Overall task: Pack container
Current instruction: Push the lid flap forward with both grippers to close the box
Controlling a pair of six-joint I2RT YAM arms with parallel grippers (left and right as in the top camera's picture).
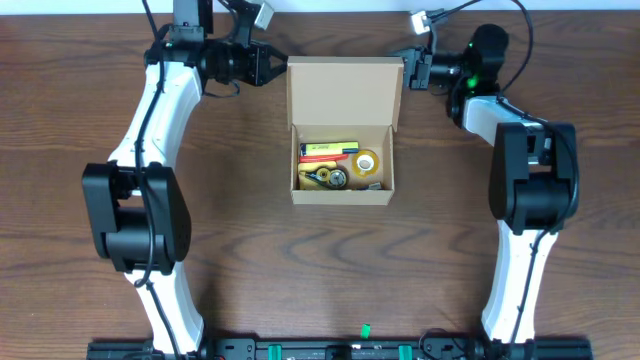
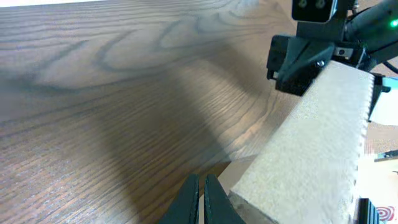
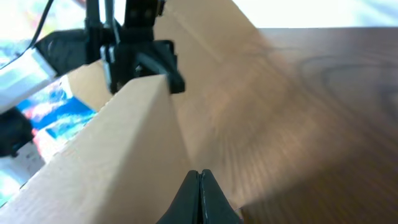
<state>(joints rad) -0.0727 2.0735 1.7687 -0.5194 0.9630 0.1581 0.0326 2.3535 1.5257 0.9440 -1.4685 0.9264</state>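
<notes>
The tan cardboard container (image 1: pixel 343 196) stands open at the table's middle, its flap lid (image 1: pixel 344 90) raised at the back. Inside lie a yellow and red marker (image 1: pixel 328 150), a tape roll (image 1: pixel 366 162) and other small stationery. My left gripper (image 1: pixel 278 68) is shut, with nothing between its fingers, at the lid's left edge. My right gripper (image 1: pixel 408 68) is shut and empty at the lid's right edge. The left wrist view shows the shut fingers (image 2: pixel 202 186) beside the lid's edge (image 2: pixel 311 149). The right wrist view shows the shut fingers (image 3: pixel 199 180) next to the lid (image 3: pixel 112 155).
The brown wooden table (image 1: pixel 250 260) surrounds the box. Both white arms reach from the front edge along the left (image 1: pixel 150 120) and right (image 1: pixel 525 170) sides. Cables hang at the back near both wrists.
</notes>
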